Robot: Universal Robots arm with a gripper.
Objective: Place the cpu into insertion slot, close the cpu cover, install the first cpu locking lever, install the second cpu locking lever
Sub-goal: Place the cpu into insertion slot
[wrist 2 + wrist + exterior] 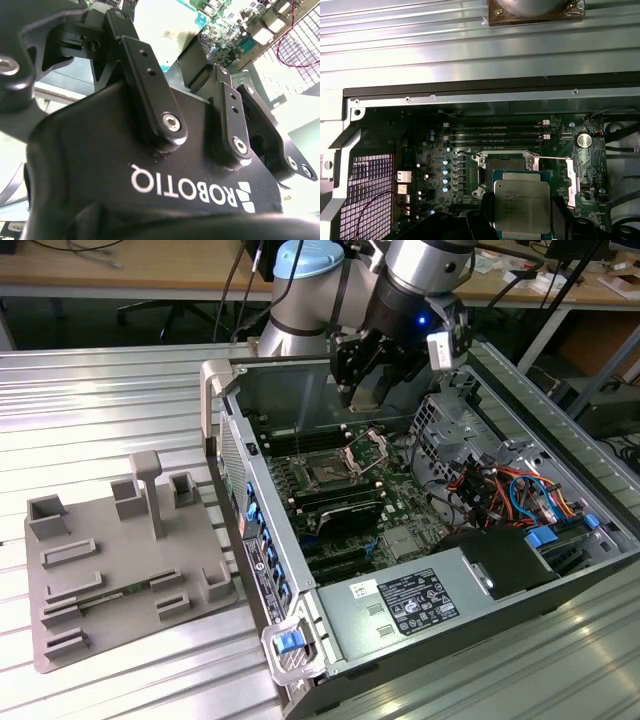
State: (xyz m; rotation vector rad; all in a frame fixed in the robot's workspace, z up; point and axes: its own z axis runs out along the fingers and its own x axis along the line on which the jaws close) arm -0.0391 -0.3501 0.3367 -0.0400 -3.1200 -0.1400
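End effector [523, 212]: dark fingers [487, 216] clamped on two opposite edges of the cpu [522, 204].

Cpu: flat square chip with a dull silver-grey metal lid on a green carrier edge. It is held level in the air, clear of the board. In the exterior view it hangs at 1 o'clock from the insertion slot [325, 476].

Insertion slot: square socket, bare and uncovered, in a silvery surround.

Cpu cover [368, 448]: thin metal frame with an open middle, tilted up from the slot's 1 o'clock edge.

Motherboard [432, 155]: dark green, carrying a row of blue-topped capacitors, black memory slots [495, 131] and a coin cell [583, 139].

Computer case [255, 530]: lies on its side with its panel off. A silver power supply [420, 602] sits at 5 o'clock and orange and blue cables [510, 490] at 3 o'clock.

Desk [100, 400]: ribbed aluminium.

Grey fixture tray [120, 550]: moulded posts and pockets, lying at 9 o'clock from the case.

Room: a wood-topped desk [130, 265] at 12 o'clock, with loose cables.
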